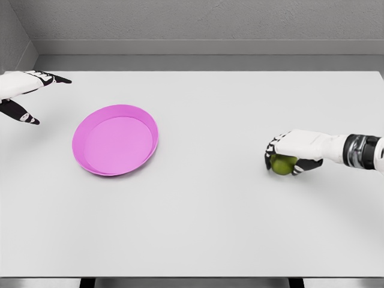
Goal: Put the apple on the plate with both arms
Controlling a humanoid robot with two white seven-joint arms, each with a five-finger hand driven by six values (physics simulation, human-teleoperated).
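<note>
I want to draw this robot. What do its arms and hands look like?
Each robot hand is white with black finger joints and tips: the left robot hand and the right robot hand. The right arm is white, with a shiny grey and black wrist band.

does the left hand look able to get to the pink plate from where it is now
Probably yes. The left hand hangs open at the table's left edge, just left of the pink plate, with only bare tabletop between them. The right hand is far off, closed on the apple.
</note>
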